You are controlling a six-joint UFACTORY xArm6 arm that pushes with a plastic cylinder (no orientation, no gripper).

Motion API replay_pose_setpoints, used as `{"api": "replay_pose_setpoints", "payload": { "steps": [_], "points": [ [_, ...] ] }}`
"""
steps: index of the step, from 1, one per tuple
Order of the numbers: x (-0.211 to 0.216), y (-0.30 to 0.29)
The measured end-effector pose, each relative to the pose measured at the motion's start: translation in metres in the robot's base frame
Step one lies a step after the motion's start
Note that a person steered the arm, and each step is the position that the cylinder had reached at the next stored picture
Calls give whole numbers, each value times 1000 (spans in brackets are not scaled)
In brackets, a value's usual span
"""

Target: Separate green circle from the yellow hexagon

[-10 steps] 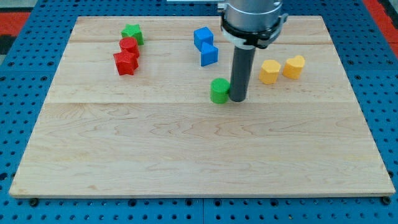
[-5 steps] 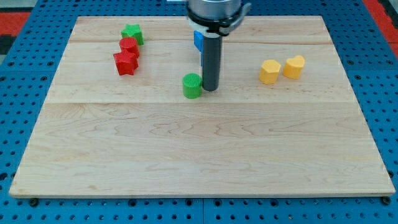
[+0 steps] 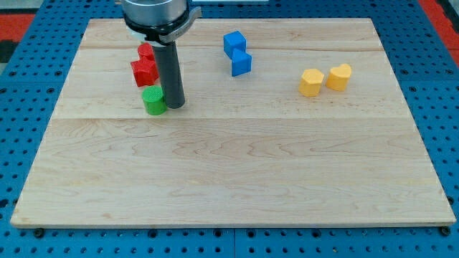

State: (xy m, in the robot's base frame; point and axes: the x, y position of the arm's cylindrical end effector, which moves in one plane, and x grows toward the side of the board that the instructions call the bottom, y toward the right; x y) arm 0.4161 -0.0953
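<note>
The green circle [image 3: 153,101] lies on the wooden board's left half, just below the red blocks. My tip [image 3: 175,105] stands right against the circle's right side. The yellow hexagon [image 3: 310,82] lies far off at the view's right, with a second yellow block [image 3: 339,76] beside it on its right.
Two red blocks [image 3: 145,70] sit just above the green circle, the upper one [image 3: 146,51] partly behind the arm. Two blue blocks [image 3: 234,42] [image 3: 241,62] lie at the top middle. The board's left edge [image 3: 63,100] is well away from the circle.
My tip has slid to the view's left, pushing the green circle from the board's middle to just below the red blocks. A green star seen earlier is now hidden behind the arm.
</note>
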Motion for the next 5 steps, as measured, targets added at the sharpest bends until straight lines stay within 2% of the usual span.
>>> {"api": "replay_pose_setpoints", "payload": {
  "steps": [1, 3, 5],
  "points": [
    [17, 7],
    [29, -60],
    [38, -80]
  ]
}}
